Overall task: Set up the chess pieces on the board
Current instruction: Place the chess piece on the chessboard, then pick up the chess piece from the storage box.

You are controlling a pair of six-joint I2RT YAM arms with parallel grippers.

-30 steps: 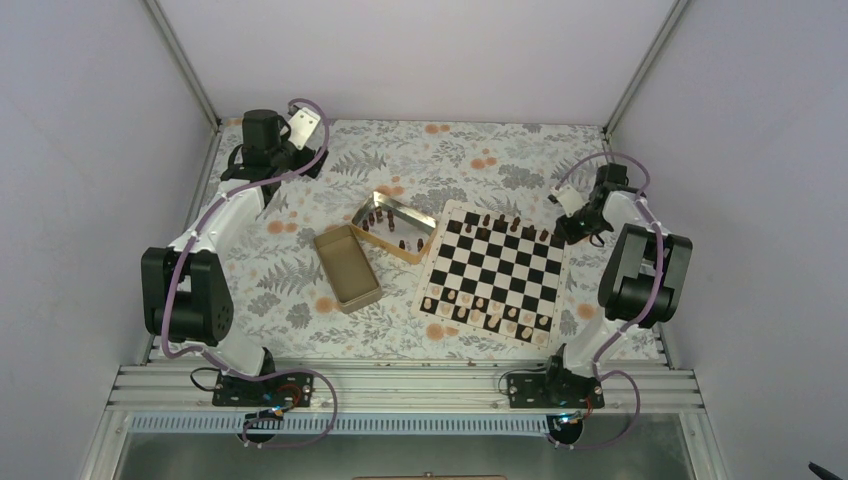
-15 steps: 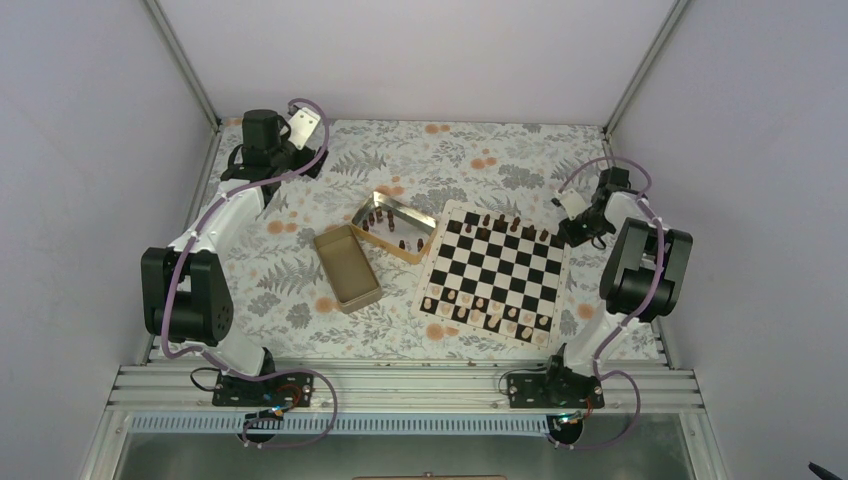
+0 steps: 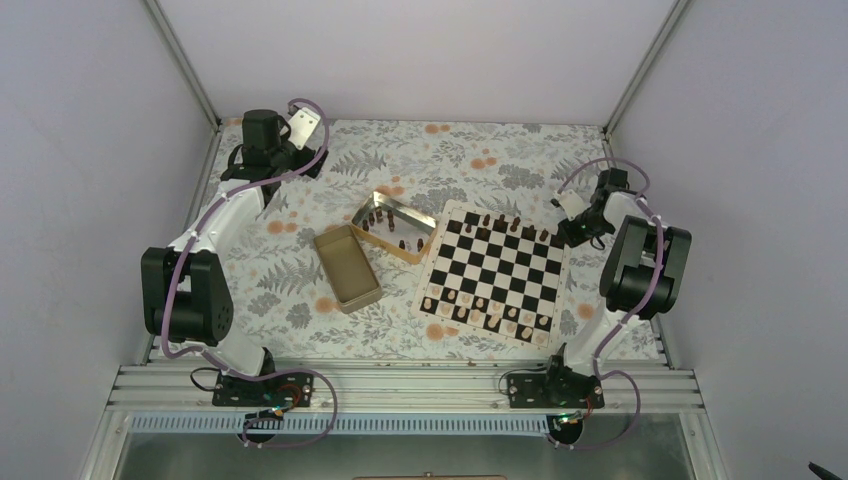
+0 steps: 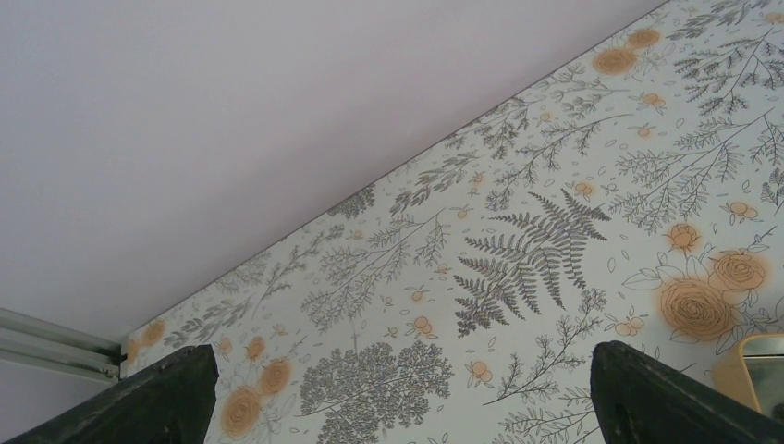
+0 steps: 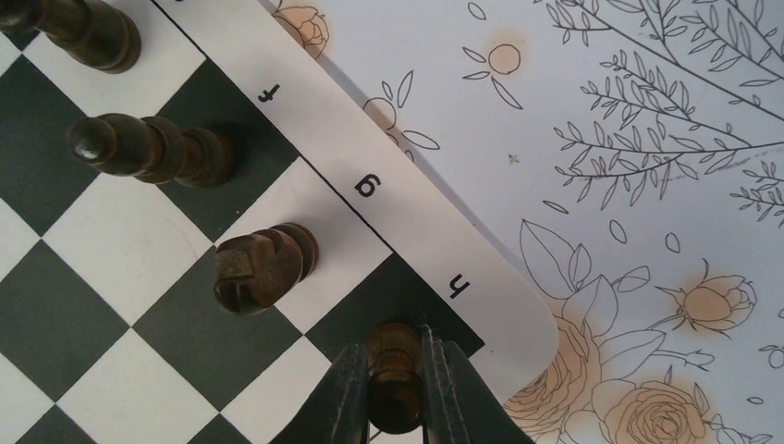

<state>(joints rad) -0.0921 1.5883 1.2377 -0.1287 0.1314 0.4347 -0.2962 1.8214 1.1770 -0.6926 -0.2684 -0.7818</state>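
Right claw (image 5: 395, 359): closed on a dark chess piece (image 5: 396, 407), with one finger pressed to each side. The held piece sits over the black corner square of the board (image 3: 497, 270), next to the border letter "h". Whether its base touches the square cannot be determined.

Adjacent squares, right wrist view: a dark knight (image 5: 263, 268) stands on the white "g" square, just beside the held piece. A dark bishop (image 5: 148, 148) stands on the black "f" square.

Left claw (image 4: 398, 402): wide open and holding nothing. It is at the far left corner of the table (image 3: 480, 160), well apart from the board, above the floral covering.

Board layout, top view: the dark pieces (image 3: 500, 222) stand along the far edge. The pale pieces (image 3: 480, 310) fill the two near rows.

Left of the board: a golden tin (image 3: 417, 243) holds several more dark pieces (image 3: 380, 220). A second tin (image 3: 346, 268) lies just beside it, nearer the arm bases.
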